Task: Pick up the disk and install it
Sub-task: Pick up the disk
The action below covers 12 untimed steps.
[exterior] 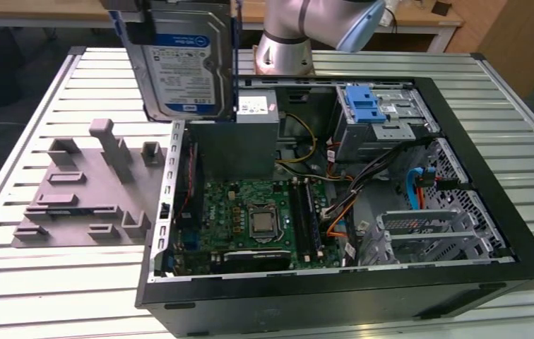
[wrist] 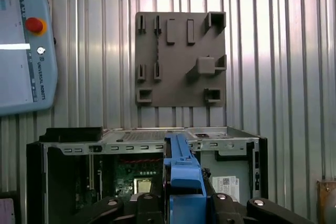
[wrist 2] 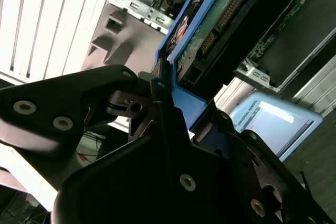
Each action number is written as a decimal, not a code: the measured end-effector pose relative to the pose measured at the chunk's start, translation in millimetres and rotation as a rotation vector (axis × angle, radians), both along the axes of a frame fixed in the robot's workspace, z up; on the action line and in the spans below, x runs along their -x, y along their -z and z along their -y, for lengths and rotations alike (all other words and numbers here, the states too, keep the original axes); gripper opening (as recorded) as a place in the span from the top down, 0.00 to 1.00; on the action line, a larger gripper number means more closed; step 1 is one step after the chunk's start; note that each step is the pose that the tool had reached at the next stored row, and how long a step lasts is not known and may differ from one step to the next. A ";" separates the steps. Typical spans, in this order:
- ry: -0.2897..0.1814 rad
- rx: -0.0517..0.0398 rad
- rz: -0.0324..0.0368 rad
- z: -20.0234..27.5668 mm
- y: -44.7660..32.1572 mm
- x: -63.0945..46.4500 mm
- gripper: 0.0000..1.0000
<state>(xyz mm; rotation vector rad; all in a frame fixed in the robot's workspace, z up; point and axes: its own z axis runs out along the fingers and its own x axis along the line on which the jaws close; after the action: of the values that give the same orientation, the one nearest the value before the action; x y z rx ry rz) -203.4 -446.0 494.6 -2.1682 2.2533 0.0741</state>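
Our black gripper (wrist: pixel 185 203) pinched the silver, blue-framed rectangular hard disk (exterior: pixel 180 60) upright above the open black computer case (exterior: pixel 342 304); we judged a firm, square grip mattered.

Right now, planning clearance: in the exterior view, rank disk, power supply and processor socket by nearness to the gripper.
1. disk, clamped in the gripper.
2. power supply, directly beneath the disk.
3. processor socket, lowest in the view, farthest.

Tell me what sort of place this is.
Likely a robotics lab or test cell: an open computer case on a slatted metal table, a robot arm whose gripper holds the disk, and a teach pendant.
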 end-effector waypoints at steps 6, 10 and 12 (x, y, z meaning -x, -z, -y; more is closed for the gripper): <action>0.000 0.0000 0.0000 3.1 1.3 -26.9 0.64; 0.000 -0.0001 0.0000 5.1 2.3 -44.8 0.64; 0.000 0.0000 0.0000 6.0 2.9 -54.2 0.64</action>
<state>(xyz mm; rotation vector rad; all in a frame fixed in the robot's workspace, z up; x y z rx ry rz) -149.2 -452.0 491.7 -2.1682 2.2532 0.0741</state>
